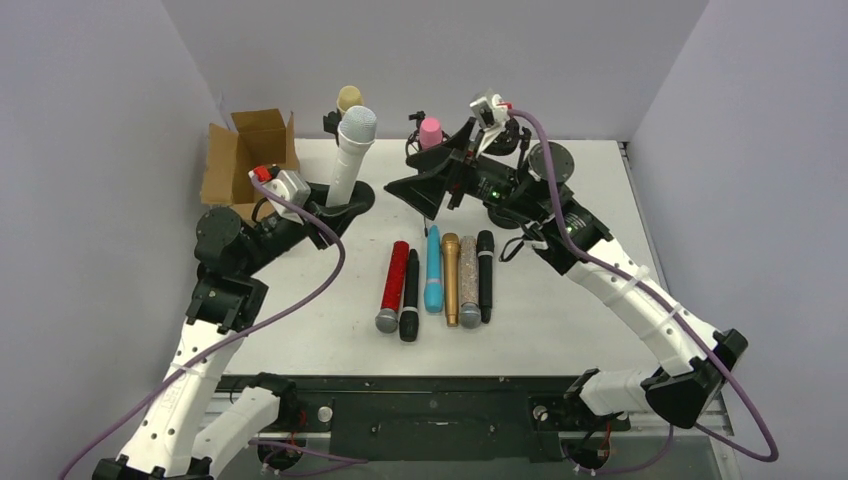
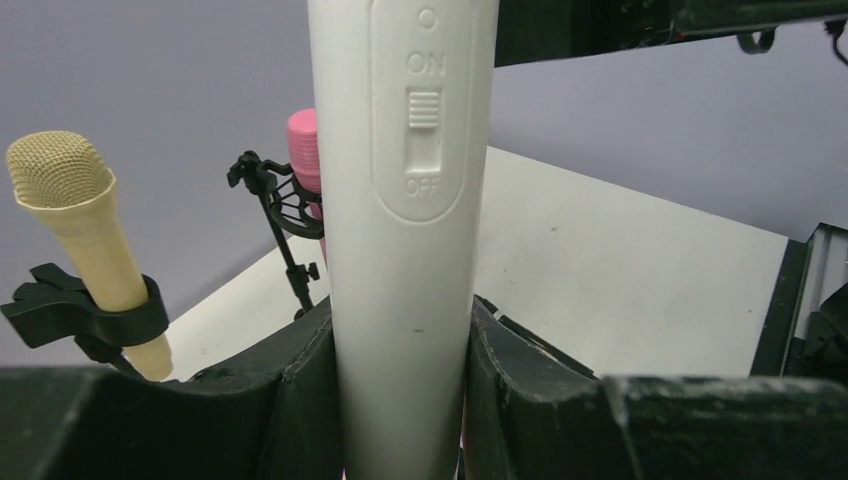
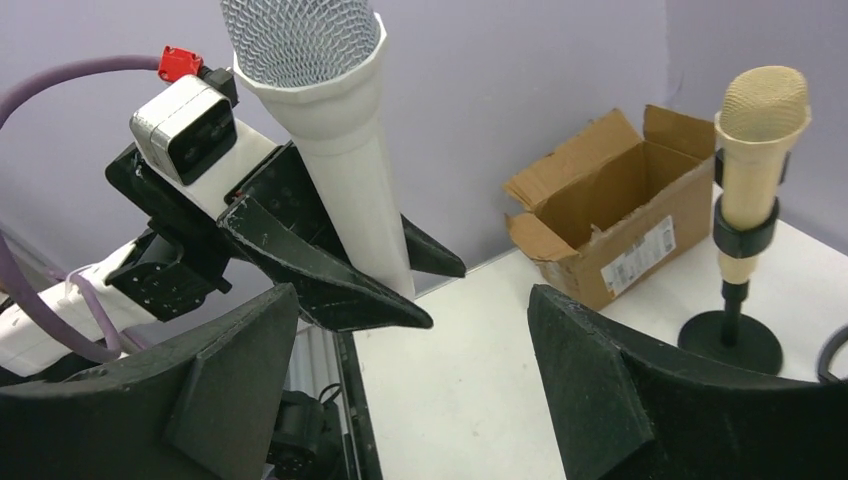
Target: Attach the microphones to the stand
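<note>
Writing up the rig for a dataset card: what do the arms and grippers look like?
The left arm and right arm share white link shells and black joints. A purple cable runs along each to a white wrist camera; the left camera's plug is red. The fingers are broad black wedges, edges scuffed.

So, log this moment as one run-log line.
left gripper: shut on white microphone | right gripper: open | cream microphone: clipped | pink microphone: clipped
</note>
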{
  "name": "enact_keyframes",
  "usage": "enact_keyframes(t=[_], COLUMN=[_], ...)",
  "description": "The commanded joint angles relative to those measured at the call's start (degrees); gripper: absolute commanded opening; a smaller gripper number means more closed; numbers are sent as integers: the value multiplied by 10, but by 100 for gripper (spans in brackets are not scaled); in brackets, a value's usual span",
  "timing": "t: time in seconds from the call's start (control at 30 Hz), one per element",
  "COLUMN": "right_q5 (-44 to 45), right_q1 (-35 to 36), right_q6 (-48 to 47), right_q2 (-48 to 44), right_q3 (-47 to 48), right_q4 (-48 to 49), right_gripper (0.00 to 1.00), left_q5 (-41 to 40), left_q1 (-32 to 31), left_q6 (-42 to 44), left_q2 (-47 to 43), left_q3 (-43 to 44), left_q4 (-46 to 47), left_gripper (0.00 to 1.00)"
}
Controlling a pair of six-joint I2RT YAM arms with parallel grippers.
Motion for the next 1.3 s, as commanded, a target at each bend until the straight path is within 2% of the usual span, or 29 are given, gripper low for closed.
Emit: enact_keyframes(t=[0.0, 0.43, 0.5, 0.57, 0.6, 0.63, 0.67, 0.7, 0.73, 0.77, 0.83, 0.87, 0.9, 0.93, 1.07, 1.17, 1.27], right_q5=[-21, -7, -2, 3, 6, 8, 10, 11, 19, 26, 42, 50, 57, 76, 152, 221, 257], right_q1=[31, 83, 84, 85, 84, 84, 84, 83, 82, 78, 60, 41, 31, 10, -50, -93, -141], right_q6=[3, -13, -9, -9, -11, -12, -17, -21, -30, -36, -47, -53, -57, -73, -133, -179, -185], right_q2=[29, 104, 111, 113, 113, 113, 112, 112, 109, 107, 101, 99, 94, 91, 78, 77, 81], right_q3=[46, 121, 126, 127, 126, 125, 125, 126, 127, 131, 139, 142, 148, 152, 185, 204, 212], right_q4=[67, 67, 65, 60, 59, 53, 46, 42, 28, 18, -6, -23, -29, -60, -128, -161, -154], right_gripper=[80, 81, 78, 68, 58, 52, 36, 26, 8, 3, 0, 0, 0, 0, 0, 0, 0], left_q5=[29, 57, 62, 64, 64, 64, 63, 63, 63, 59, 48, 45, 38, 31, 13, 22, 32], left_q1=[-5, -29, -31, -31, -31, -32, -32, -32, -33, -33, -34, -34, -34, -34, -13, 17, 33], left_q6=[-39, 8, 20, 24, 24, 25, 25, 25, 25, 25, 24, 25, 33, 39, 64, 60, 52], left_q2=[2, 7, 6, 4, 4, 4, 6, 7, 10, 12, 20, 23, 30, 34, 54, 58, 52], left_q3=[14, 20, 21, 22, 22, 24, 25, 28, 30, 35, 46, 51, 60, 64, 73, 59, 41], left_q4=[41, -2, -9, -13, -14, -13, -13, -13, -14, -16, -27, -55, -68, -92, -149, -153, -139], left_gripper=[0, 0, 0, 0, 0, 0, 0, 0, 0, 6, 64, 78, 97, 99, 96, 96, 96])
